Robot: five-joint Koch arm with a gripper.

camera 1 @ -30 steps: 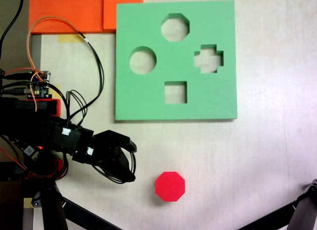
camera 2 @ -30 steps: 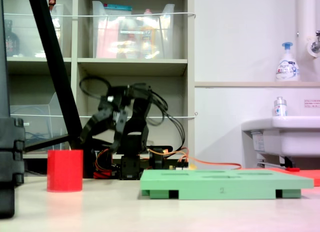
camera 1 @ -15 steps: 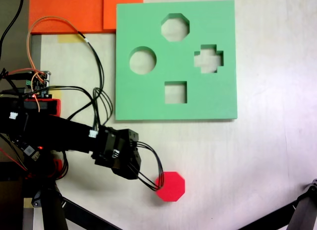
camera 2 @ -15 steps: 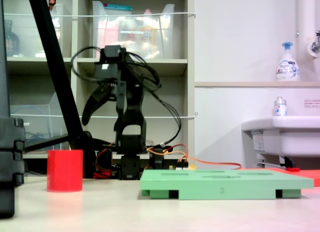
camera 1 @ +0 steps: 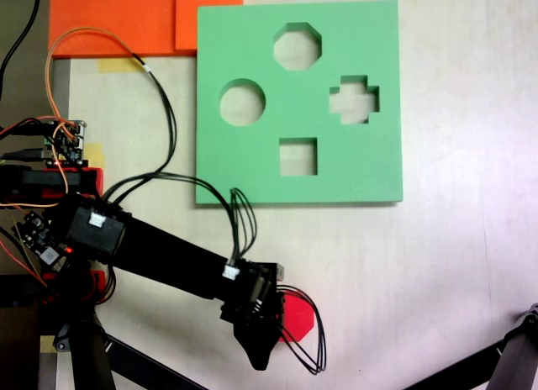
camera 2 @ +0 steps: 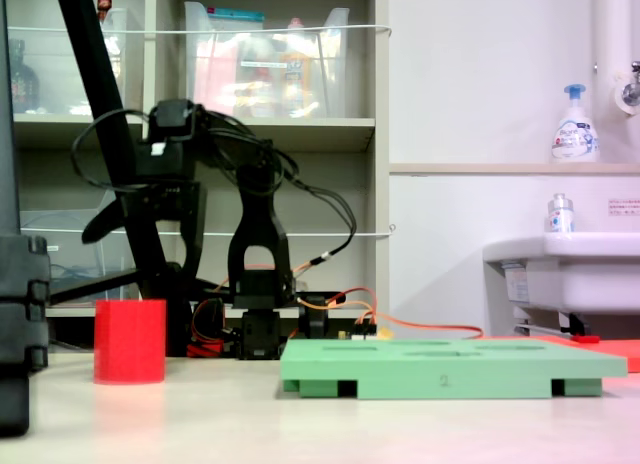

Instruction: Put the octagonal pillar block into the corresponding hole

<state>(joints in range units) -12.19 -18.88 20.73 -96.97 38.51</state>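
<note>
Black Koch arm's gripper [camera 2: 140, 209] hangs directly above the bright red eight-sided foam prism [camera 2: 130, 341], clear of it; fingers spread, holding nothing. Prism stands upright on the table, directly beneath. Octagonal cutout [camera 1: 297, 46] in green foam board [camera 1: 252, 171] lies well apart.

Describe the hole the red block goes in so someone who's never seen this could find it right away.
In the first exterior view, find the green foam board at the top. It has four cutouts; the octagonal hole is the topmost one, nearest the board's upper edge. Its eight straight sides set it apart from the round, cross-shaped and square cutouts below.
</note>
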